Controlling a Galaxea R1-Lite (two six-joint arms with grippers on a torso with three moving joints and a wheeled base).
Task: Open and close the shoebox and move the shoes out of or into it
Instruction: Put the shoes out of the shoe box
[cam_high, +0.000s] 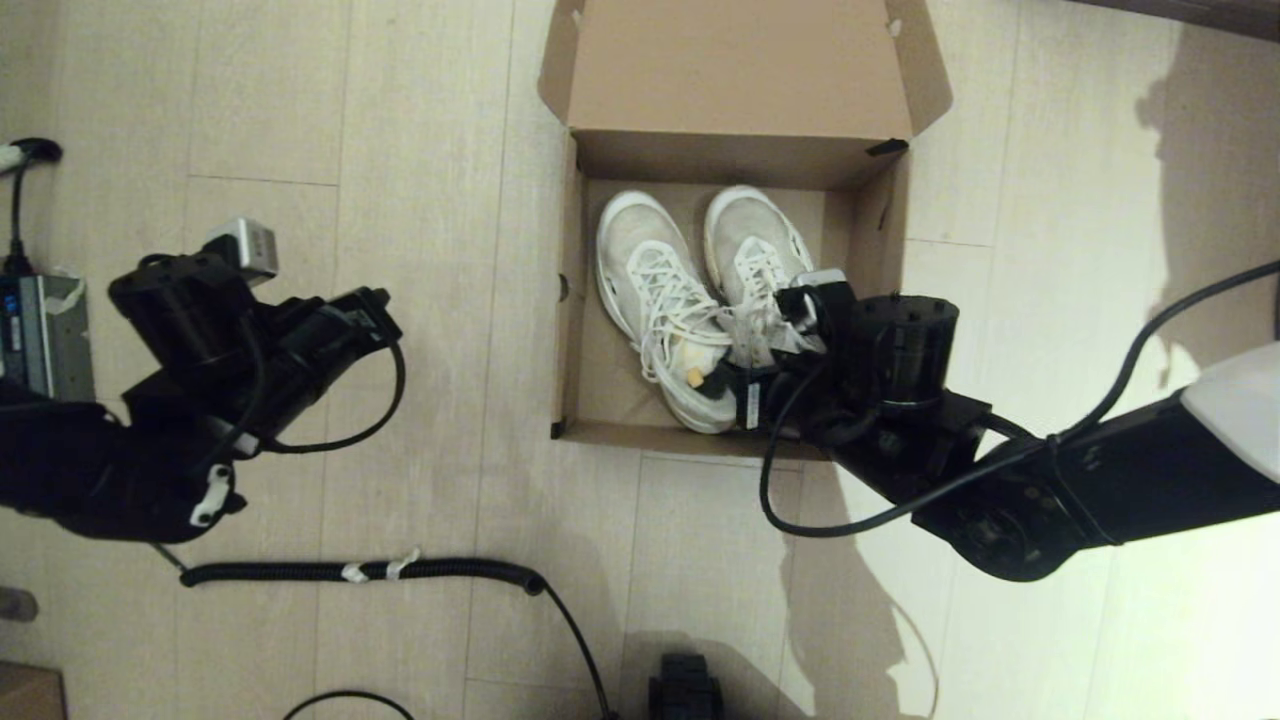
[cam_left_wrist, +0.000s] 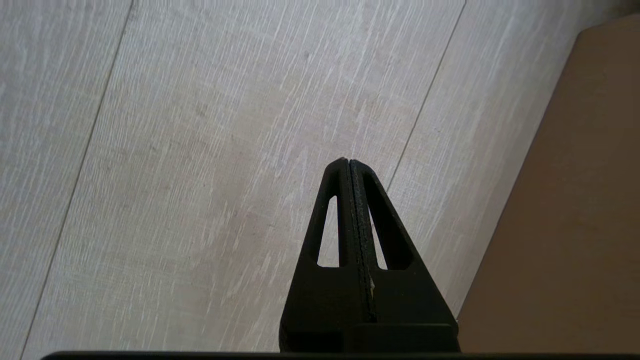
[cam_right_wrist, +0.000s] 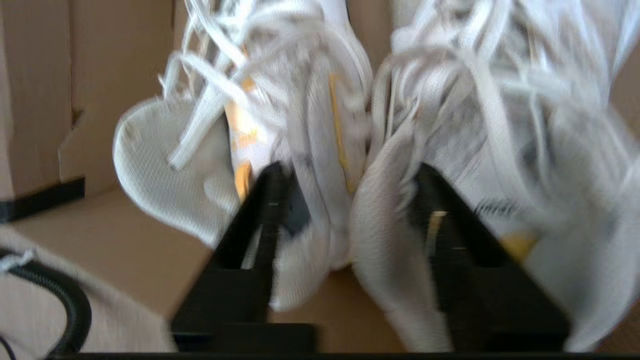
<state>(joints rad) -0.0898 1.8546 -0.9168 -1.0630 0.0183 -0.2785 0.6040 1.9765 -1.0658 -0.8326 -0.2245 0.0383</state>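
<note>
Box (cam_high: 575, 330) on floor, lid open. Shoes (cam_high: 660, 290) lie inside it, side by side. Right tool (cam_right_wrist: 350, 225) inside box, fingers straddling both inner collars, closing on them. Judgement: grip both collars firmly, lift straight. Left tool (cam_left_wrist: 349, 210) closed, empty, left of box.

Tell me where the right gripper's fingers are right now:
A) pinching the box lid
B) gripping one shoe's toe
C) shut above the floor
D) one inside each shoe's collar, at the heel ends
D: in the right wrist view the right gripper has a finger inside each of the shoes, within the open shoebox.
</note>
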